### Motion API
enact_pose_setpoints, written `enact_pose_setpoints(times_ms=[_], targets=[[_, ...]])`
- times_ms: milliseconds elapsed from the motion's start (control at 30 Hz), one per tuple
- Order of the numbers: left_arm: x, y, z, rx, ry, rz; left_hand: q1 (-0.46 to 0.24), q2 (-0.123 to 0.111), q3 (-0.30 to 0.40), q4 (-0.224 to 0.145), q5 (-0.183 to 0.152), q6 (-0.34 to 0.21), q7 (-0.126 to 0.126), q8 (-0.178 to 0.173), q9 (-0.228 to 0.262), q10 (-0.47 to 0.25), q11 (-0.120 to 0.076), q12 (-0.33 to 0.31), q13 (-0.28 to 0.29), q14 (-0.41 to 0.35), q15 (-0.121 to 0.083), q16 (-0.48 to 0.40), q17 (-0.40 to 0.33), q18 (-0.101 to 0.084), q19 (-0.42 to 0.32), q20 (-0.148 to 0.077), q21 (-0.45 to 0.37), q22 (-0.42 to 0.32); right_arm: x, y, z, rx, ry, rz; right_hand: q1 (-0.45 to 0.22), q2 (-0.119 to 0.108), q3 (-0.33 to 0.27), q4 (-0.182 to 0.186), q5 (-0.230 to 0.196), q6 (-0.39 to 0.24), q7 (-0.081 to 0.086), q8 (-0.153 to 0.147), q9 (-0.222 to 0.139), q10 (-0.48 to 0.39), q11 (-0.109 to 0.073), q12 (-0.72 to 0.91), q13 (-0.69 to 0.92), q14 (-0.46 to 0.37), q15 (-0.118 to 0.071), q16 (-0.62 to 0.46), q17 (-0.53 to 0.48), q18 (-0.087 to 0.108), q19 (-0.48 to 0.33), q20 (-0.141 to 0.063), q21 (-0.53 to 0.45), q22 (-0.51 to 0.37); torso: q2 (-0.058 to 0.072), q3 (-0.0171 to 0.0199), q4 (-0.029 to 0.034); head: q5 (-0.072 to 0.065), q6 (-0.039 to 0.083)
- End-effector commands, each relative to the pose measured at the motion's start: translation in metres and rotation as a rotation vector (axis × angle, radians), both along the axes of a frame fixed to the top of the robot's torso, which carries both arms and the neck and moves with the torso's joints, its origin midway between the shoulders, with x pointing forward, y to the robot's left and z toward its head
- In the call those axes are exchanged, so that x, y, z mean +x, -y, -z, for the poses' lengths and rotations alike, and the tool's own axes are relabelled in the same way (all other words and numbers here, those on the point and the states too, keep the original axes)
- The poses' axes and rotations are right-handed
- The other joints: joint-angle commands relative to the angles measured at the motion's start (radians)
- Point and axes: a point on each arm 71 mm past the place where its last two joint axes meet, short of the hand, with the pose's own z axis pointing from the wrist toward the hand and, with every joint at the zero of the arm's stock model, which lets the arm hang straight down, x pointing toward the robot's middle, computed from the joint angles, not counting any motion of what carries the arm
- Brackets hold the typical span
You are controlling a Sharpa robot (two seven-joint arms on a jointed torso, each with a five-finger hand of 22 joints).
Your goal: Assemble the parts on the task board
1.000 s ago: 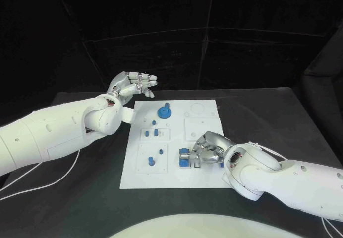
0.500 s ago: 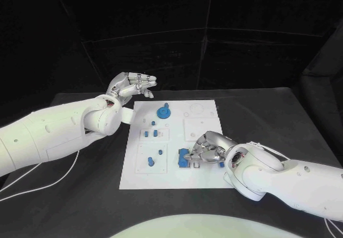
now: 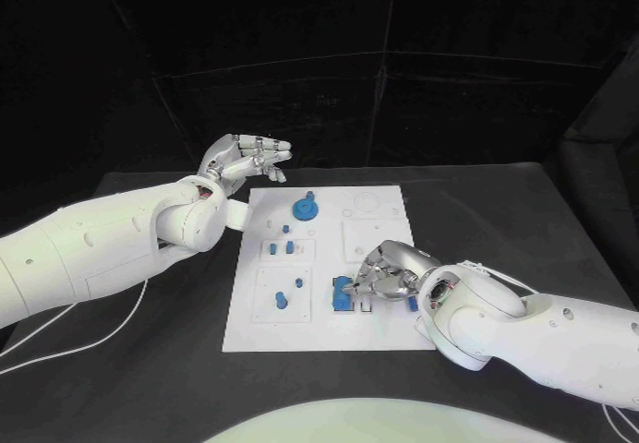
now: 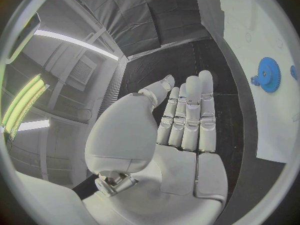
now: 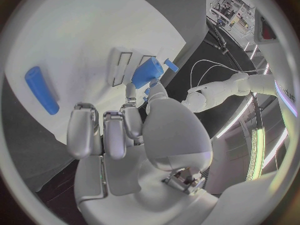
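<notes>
The white task board point(image 3: 379, 323) lies in the middle of the black table. My right hand point(image 3: 386, 275) is raised over the board's near right part, its thumb and a finger near a blue block point(image 3: 343, 293) that sits by a slot. In the right wrist view the blue block point(image 5: 147, 72) lies beyond the same hand's fingertips, and a blue bar point(image 5: 42, 96) lies on the board point(image 5: 75, 35) beside it. My left hand point(image 3: 247, 159) hangs raised off the board's far left corner, fingers apart and holding nothing. A blue gear point(image 3: 307, 209) stands at the board's far end.
Small blue pieces point(image 3: 273, 247) stand in the board's left column, and a longer blue piece point(image 3: 283, 299) lies nearer me. The left wrist view shows my left hand point(image 4: 181, 130) beside the gear point(image 4: 269, 74). White cables point(image 3: 80, 323) run over the table at the left.
My right hand has shifted slightly on the board, its fingers closing nearer on the blue block. The left hand has not moved.
</notes>
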Motion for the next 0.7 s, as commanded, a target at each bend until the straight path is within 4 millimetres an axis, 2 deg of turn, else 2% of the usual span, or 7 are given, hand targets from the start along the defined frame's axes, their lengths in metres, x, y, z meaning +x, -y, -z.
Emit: enact_pose_setpoints(times_ms=[33,167,433,700], targets=[[0.000,0.001,-0.001,-0.006,0.002,0.009,0.001,0.012,-0.006,-0.001,-0.003,-0.001,0.003,0.006,0.000,-0.006,-0.002,0.003,0.001,-0.006,-0.001,-0.002,-0.001,0.005,-0.005,0.002,-0.005,-0.001,-0.001,0.000,0.000,-0.006,0.023,-0.013,0.006,0.003,-0.002,-0.003,0.007,0.007,0.000,0.005,0.002,0.005,-0.005,-0.002,-0.003,0.069,-0.007,0.002,0.050,-0.020,0.007,0.000,0.006,0.001,0.000,0.0002,0.0004,0.001,0.000],[0.000,0.000,-0.001,-0.006,0.002,0.008,0.001,0.012,-0.006,-0.001,-0.003,-0.001,0.003,0.006,0.000,-0.006,-0.002,0.003,0.001,-0.006,-0.001,-0.002,-0.001,0.005,-0.005,0.002,-0.005,-0.001,-0.004,-0.004,-0.005,0.058,0.062,-0.055,-0.008,0.006,-0.012,0.002,0.012,0.015,-0.003,0.010,0.005,0.010,-0.007,0.007,0.006,0.070,-0.009,0.005,0.057,-0.020,0.009,-0.002,0.008,0.005,0.000,0.0013,-0.0001,0.002,0.002],[0.000,0.000,-0.001,-0.005,0.001,0.008,0.001,0.012,-0.006,-0.001,-0.003,-0.001,0.003,0.006,0.000,-0.006,-0.002,0.003,0.001,-0.006,-0.001,-0.002,-0.001,0.005,-0.005,0.002,-0.005,-0.001,-0.009,-0.013,-0.014,0.146,0.124,-0.158,-0.001,0.009,-0.015,-0.005,0.005,0.019,-0.006,0.012,0.008,0.013,-0.010,0.011,0.011,0.072,-0.012,0.009,0.067,-0.021,0.010,-0.004,0.009,0.008,0.000,0.0011,-0.0005,0.002,0.003],[0.000,0.000,-0.001,-0.005,0.001,0.008,0.001,0.012,-0.006,-0.001,-0.003,-0.001,0.003,0.006,0.000,-0.006,-0.002,0.003,0.001,-0.006,-0.001,-0.002,-0.001,0.005,-0.005,0.002,-0.005,-0.001,-0.008,-0.014,-0.008,0.084,0.089,-0.203,0.032,0.022,-0.015,-0.032,-0.040,0.016,-0.007,0.012,0.012,0.011,-0.011,0.004,0.009,0.072,-0.013,0.009,0.069,-0.021,0.010,-0.007,0.011,0.012,0.000,-0.0005,0.0009,0.002,0.003]])
